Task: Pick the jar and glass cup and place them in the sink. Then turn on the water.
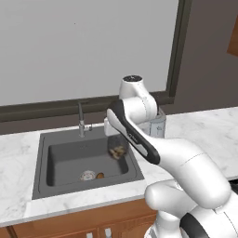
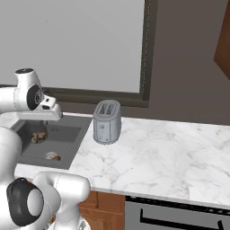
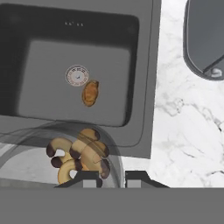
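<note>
Where the left base view looked down over the arm, the jar point(image 1: 118, 151) with its brown bits hung above the right part of the sink point(image 1: 41, 167), under the hand, whose gripper was hidden behind the forearm. The faucet point(image 1: 81, 118) stood upright at the sink's back edge, and a brown bit point(image 1: 100, 175) lay just beside the round drain point(image 1: 87, 175).

In the right base view, the jar point(image 2: 38, 137) showed over the basin point(image 2: 74, 143) below the hand, with a toaster point(image 2: 107, 121) on the marble counter point(image 2: 170, 152) beside the sink.

In the hand view, the gripper point(image 3: 111, 178) was clamped on the jar point(image 3: 81, 157), its rim between the dark fingertips point(image 3: 89, 178), above the sink's near right edge point(image 3: 144, 87).
</note>
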